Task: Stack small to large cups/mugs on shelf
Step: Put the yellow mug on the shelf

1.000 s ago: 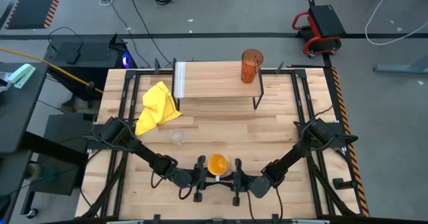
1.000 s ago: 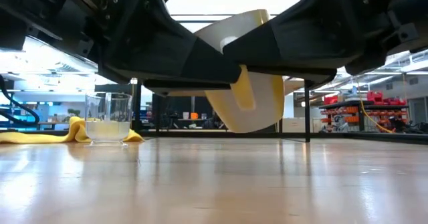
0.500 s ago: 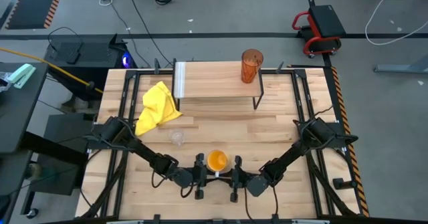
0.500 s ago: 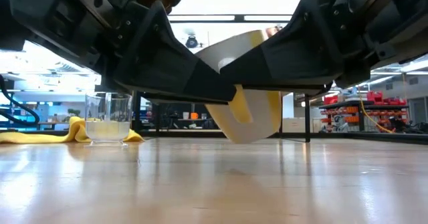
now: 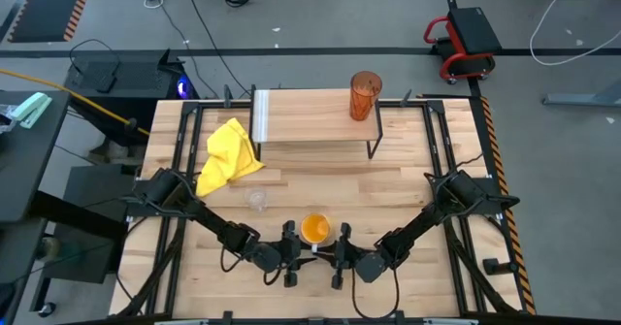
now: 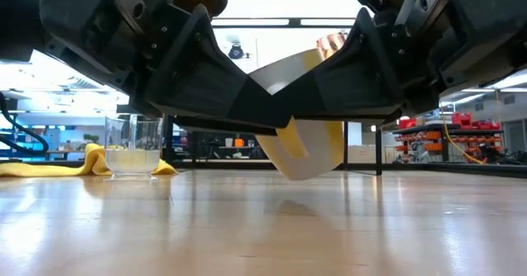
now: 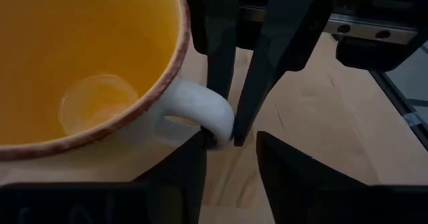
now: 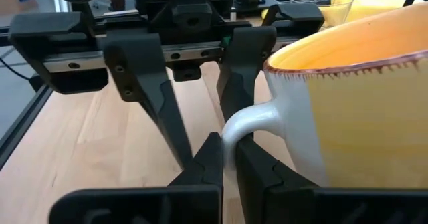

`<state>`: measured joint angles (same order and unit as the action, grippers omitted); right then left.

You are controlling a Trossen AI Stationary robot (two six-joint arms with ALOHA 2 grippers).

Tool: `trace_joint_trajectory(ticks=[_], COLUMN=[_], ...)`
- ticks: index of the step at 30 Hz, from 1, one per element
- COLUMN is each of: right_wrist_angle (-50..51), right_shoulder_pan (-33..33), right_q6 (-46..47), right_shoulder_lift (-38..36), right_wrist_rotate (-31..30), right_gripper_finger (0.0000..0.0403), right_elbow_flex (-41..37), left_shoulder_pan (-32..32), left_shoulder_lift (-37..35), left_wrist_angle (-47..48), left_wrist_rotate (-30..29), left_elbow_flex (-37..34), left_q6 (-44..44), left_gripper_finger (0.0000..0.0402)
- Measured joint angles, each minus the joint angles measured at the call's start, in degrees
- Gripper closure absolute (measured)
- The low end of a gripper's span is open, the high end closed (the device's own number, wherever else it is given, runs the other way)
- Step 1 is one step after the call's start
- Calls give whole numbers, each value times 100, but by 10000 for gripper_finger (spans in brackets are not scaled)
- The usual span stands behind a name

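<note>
Right claw [image 8: 227, 158] pinches the orange mug's [image 5: 313, 229] handle [image 8: 244, 126]; left claw [image 7: 231, 150] stands open beside it. Low view shows the mug tilted, lifted off the bench [image 6: 263, 226].

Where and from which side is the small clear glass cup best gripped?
Probably across its straight side walls, just below the rim, coming from the near table edge: the clear glass cup stands upright and open-topped, with the yellow cloth on its far side. A small clear handle shows on the cup's near side.

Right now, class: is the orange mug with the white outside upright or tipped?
Tipped: the orange mug with the white outside leans in the low view, its base above the tabletop.
</note>
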<state>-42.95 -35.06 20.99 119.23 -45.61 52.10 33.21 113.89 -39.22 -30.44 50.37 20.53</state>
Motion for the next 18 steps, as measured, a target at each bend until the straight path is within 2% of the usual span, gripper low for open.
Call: trace_joint_trajectory(ticks=[8, 18], right_wrist_angle=[12, 155], right_shoulder_pan=[1, -15], right_q6=[2, -9], right_shoulder_lift=[3, -70], right_wrist_rotate=[27, -98], right_gripper_finger=[383, 383], right_elbow_flex=[-2, -9], left_shoulder_pan=[15, 70], left_shoulder_lift=[-2, -11], left_wrist_angle=[125, 436], left_wrist_rotate=[-2, -10], left_elbow_flex=[11, 11], left_q6=[-16, 57], left_gripper_finger=[220, 229])
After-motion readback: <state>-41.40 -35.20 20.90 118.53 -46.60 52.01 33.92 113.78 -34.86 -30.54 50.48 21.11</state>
